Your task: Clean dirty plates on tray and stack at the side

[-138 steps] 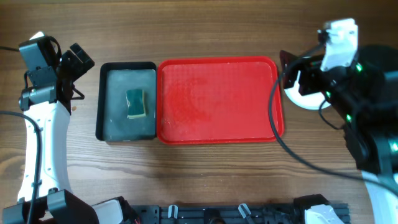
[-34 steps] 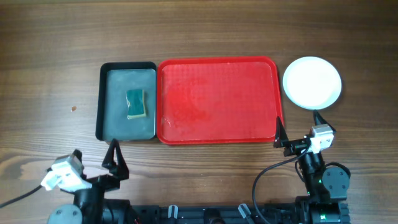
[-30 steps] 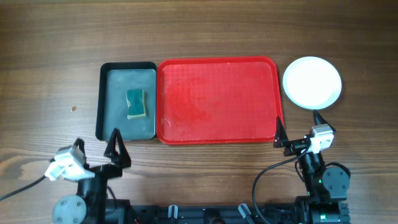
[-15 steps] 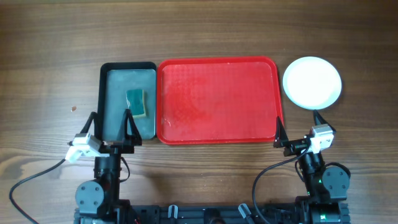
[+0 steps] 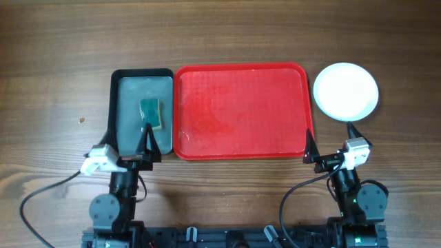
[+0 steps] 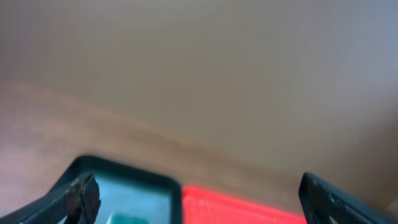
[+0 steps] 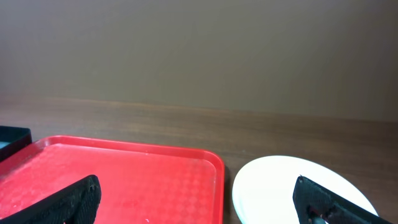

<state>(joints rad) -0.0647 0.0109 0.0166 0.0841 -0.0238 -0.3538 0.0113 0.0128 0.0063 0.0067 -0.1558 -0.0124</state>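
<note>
The red tray [image 5: 241, 110] lies mid-table with nothing on it; it also shows in the right wrist view [image 7: 124, 174] and, blurred, in the left wrist view [image 6: 236, 208]. A white plate [image 5: 346, 91] sits on the table right of the tray, also in the right wrist view [image 7: 280, 186]. No turquoise plate shows. My left gripper [image 5: 129, 141] is open and empty at the near edge of the black tray. My right gripper [image 5: 329, 138] is open and empty, near the tray's near right corner, short of the white plate.
A black tray [image 5: 122, 138] with a green sponge [image 5: 151, 114] stands against the red tray's left side, also in the left wrist view [image 6: 124, 193]. Both arm bases sit at the table's near edge. A small dark speck [image 5: 81, 120] marks the wood at left.
Both arms have pulled back from over the table to the near edge. In the last second the left gripper swung right to the black tray's near edge; the right arm stayed still.
</note>
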